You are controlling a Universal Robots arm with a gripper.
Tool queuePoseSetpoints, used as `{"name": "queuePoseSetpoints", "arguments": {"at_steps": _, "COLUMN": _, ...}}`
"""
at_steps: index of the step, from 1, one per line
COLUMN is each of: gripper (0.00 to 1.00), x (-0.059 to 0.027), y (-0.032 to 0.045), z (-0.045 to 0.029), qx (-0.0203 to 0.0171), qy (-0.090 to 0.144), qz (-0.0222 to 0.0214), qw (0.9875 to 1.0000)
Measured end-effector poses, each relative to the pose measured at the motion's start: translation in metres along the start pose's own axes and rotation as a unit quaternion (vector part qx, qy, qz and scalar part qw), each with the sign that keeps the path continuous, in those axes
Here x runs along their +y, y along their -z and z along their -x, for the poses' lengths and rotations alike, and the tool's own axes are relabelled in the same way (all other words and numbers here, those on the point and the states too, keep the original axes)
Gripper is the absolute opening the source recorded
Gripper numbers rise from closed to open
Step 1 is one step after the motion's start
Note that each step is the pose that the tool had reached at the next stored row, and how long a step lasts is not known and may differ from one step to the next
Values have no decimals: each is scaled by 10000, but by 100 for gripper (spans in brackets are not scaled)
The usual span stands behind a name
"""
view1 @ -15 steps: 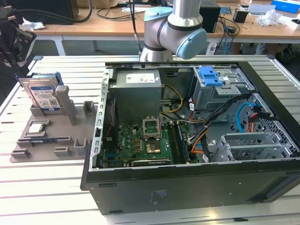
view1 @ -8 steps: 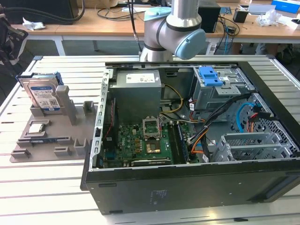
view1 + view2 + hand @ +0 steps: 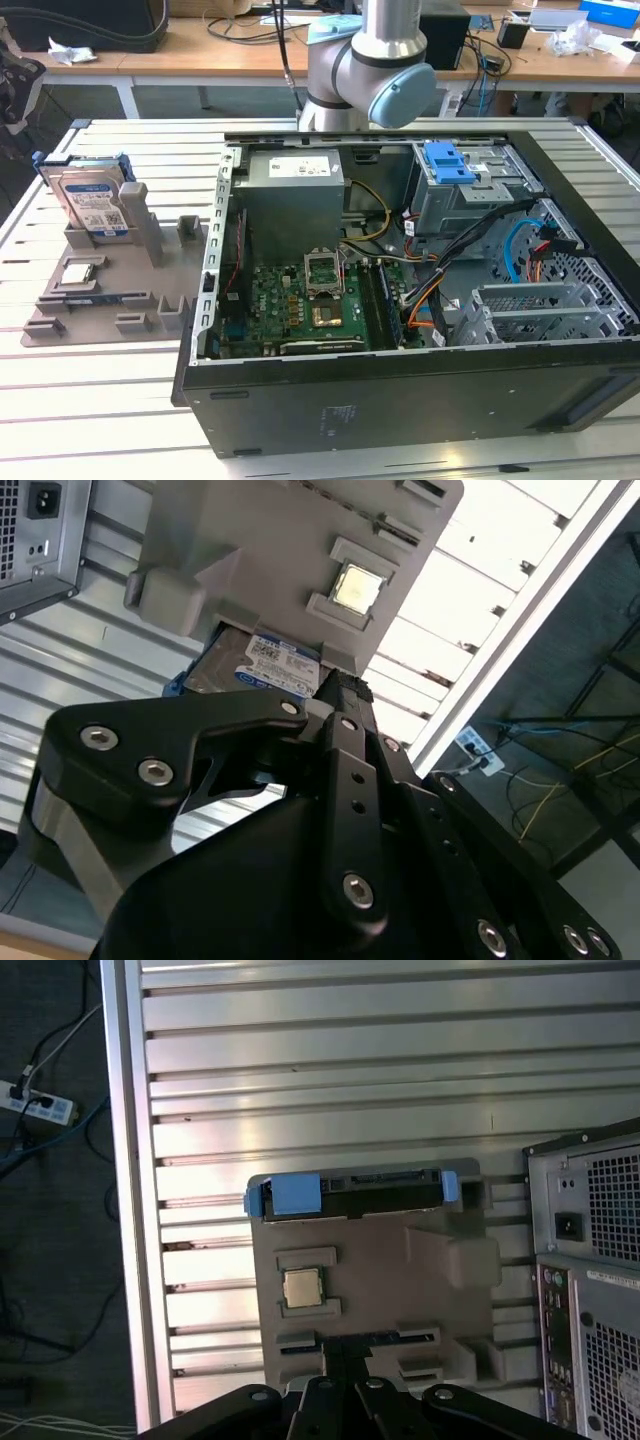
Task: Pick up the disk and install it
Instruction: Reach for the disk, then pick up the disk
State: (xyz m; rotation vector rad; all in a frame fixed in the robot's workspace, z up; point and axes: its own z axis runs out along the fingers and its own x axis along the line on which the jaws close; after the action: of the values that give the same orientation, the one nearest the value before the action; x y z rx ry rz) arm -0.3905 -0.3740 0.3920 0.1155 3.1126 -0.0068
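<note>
The disk (image 3: 92,200) stands on its edge in a grey holder (image 3: 150,285) on the bench (image 3: 100,400), at the exterior view's left of the open computer case (image 3: 400,400). Its plug end is up, so its long side runs up and down. The words on its white-and-blue label (image 3: 100,215) are too small to read. In the first wrist view the end effector (image 3: 345,1350) is over the holder's other end, apart from the disk. I cannot tell if it is open or closed.

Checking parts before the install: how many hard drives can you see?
1. The silver rectangular hard drive with blue plastic rails stands on edge in the grey plastic fixture at the exterior view's left. The grey metal drive bay may hide others.
</note>
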Motion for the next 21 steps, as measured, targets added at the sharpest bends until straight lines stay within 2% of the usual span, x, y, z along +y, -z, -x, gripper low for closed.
{"name": "queuePoseSetpoints", "arguments": {"at_steps": 14, "gripper": 11, "x": 1, "y": 0, "z": 0, "qx": 0, "qy": 1, "qz": -10, "qw": 10000}}
{"name": "queuePoseSetpoints", "arguments": {"at_steps": 17, "gripper": 11, "x": 2, "y": 0, "z": 0, "qx": -2, "qy": 208, "qz": -4, "qw": 9998}}
{"name": "queuePoseSetpoints", "arguments": {"at_steps": 19, "gripper": 11, "x": 1, "y": 0, "z": 0, "qx": -3, "qy": 479, "qz": 3, "qw": 9989}}
{"name": "queuePoseSetpoints", "arguments": {"at_steps": 21, "gripper": 11, "x": 1, "y": 1, "z": -1, "qx": -3, "qy": 653, "qz": 8, "qw": 9979}}
